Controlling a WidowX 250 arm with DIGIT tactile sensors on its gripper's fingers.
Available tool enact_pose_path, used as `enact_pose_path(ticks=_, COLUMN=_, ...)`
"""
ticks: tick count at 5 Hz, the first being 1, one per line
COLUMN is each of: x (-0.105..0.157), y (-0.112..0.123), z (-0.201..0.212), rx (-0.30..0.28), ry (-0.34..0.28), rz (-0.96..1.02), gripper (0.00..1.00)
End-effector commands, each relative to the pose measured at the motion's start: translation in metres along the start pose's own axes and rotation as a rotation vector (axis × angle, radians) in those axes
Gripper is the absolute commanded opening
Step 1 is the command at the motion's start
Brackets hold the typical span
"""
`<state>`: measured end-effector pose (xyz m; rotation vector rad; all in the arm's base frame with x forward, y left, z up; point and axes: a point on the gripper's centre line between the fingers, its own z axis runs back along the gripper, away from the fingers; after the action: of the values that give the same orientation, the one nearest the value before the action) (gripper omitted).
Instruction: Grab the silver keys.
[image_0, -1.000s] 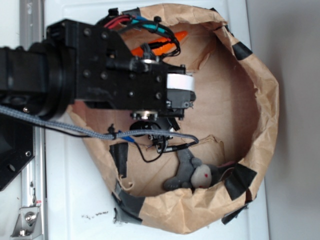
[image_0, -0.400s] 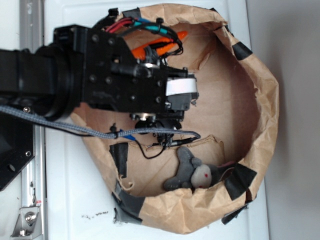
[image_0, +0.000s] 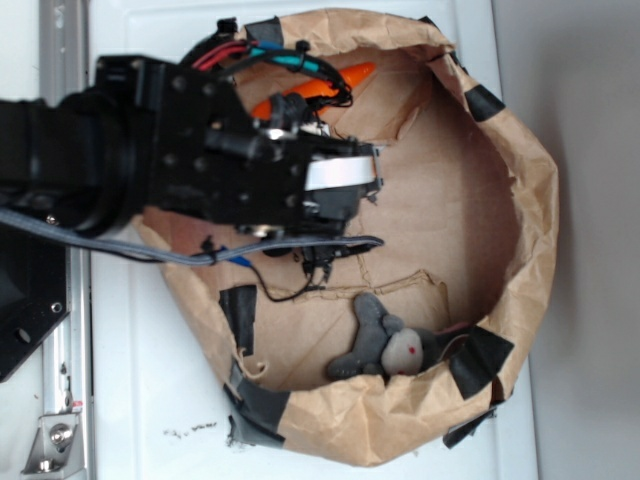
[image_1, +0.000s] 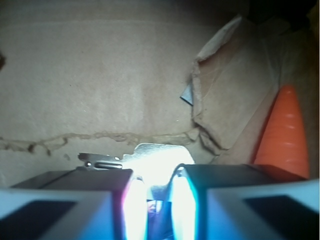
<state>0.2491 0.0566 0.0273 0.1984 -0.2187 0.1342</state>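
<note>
**Gripper closed around the silver keys on the floor of the paper basin**

Wrist view: the gripper (image_1: 152, 192) sits at the lower centre of the frame, its two pale-faced fingers (image_1: 131, 197) drawn close together with only a narrow gap between them. The shiny silver-grey metal keys (image_1: 150, 157) lie directly ahead of and between the fingertips, bright with glare; one blade sticks out to the left. The fingers appear to be pinching part of the bunch, though the glare hides the contact itself. An orange toy carrot (image_1: 285, 135) stands at the right edge, apart from the keys.

Exterior view: the black arm fills the upper left and centre, reaching into a crumpled brown paper basin (image_0: 520, 220) edged with black tape. The keys are hidden beneath the arm here. A grey plush toy (image_0: 385, 345) lies at the lower centre, well apart from the gripper.

Handling, as a judgement: the keys are likely rigid, light, smooth and slippery, and loosely linked, so unpinched keys would swing. A hold across the flat blades near the ring seems safest.

Compared with the exterior view a second ago, the arm's head has shifted toward the upper left of the frame, uncovering more of the plush toy's surroundings; the toy has stayed put.
</note>
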Motion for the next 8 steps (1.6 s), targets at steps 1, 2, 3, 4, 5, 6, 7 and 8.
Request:
enact_pose_path(ticks=1, x=-0.009, y=0.014, z=0.021, rx=-0.079, ry=-0.025, rz=-0.016, gripper=0.0)
enact_pose_path(ticks=2, x=-0.007, y=0.012, z=0.021, rx=-0.078, ry=-0.028, rz=-0.014, gripper=0.0)
enact_pose_path(ticks=3, x=-0.005, y=0.01, z=0.022, rx=-0.069, ry=-0.025, rz=-0.01, gripper=0.0)
enact_pose_path(ticks=4, x=0.001, y=-0.004, z=0.074, rx=-0.137, ry=0.109, rz=0.059, gripper=0.0)
enact_pose_path(ticks=5, x=0.008, y=0.004, z=0.125, rx=-0.284, ry=0.083, rz=0.063, gripper=0.0)
enact_pose_path(ticks=6, x=0.016, y=0.002, z=0.137, rx=-0.285, ry=0.097, rz=0.086, gripper=0.0)
enact_pose_path(ticks=7, x=0.018, y=-0.001, z=0.136, rx=-0.263, ry=0.094, rz=0.098, gripper=0.0)
enact_pose_path(ticks=8, x=0.02, y=-0.003, z=0.134, rx=-0.238, ry=0.084, rz=0.124, gripper=0.0)
